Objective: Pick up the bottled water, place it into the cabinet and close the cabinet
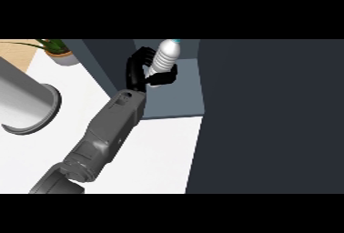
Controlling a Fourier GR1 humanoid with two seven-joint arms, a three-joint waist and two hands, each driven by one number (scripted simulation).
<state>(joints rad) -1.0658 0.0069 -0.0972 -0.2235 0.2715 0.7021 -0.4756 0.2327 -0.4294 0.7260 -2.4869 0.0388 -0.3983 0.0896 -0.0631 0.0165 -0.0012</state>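
The left hand (144, 73) curls round the bottle (165, 55), holding it tilted inside the open cabinet (176, 107) so it can be stood on the shelf; the door (269, 118) hangs open beside it.

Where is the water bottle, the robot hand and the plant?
water bottle (165, 57), head view, on its ribbed body.
robot hand (136, 68), head view, on its curled black fingers.
plant (55, 45), head view, on its leaves.
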